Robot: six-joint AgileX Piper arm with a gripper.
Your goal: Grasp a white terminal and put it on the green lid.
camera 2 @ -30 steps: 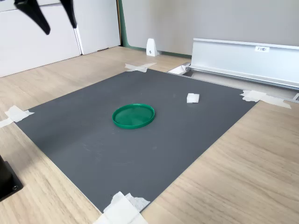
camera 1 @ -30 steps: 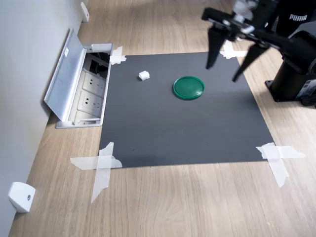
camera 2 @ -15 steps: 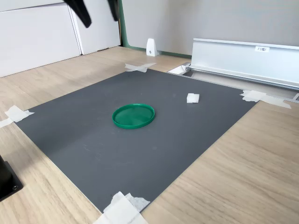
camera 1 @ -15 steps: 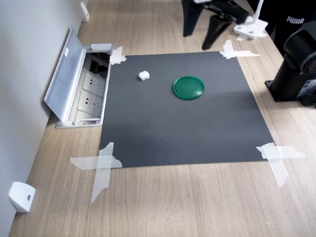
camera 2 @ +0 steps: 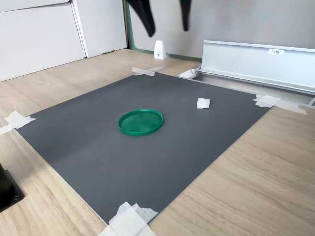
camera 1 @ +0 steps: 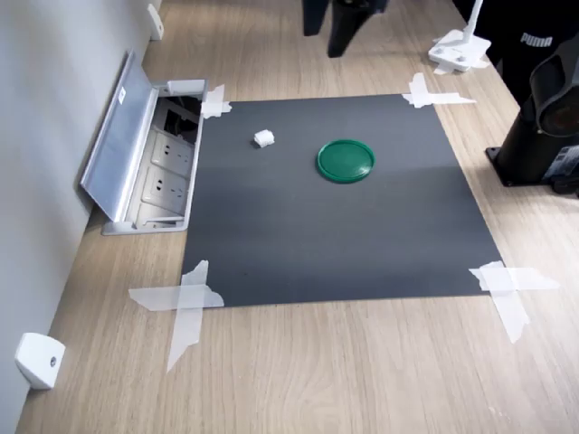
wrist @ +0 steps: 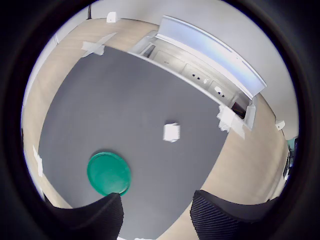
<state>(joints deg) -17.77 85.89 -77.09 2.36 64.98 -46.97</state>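
The gripper (camera 2: pixel 165 22) hangs high above the far edge of the dark mat (camera 1: pixel 335 226), its jaws spread and holding nothing. Both exterior views cut it off at the frame top; the wrist view shows both ribbed fingertips (wrist: pixel 220 217) with the gap between them. The white terminal (camera 1: pixel 263 138) lies on the mat, apart from the green lid (camera 1: pixel 346 160), towards the open socket box (camera 1: pixel 158 167) in the first exterior view. The second exterior view shows the lid's raised rim.
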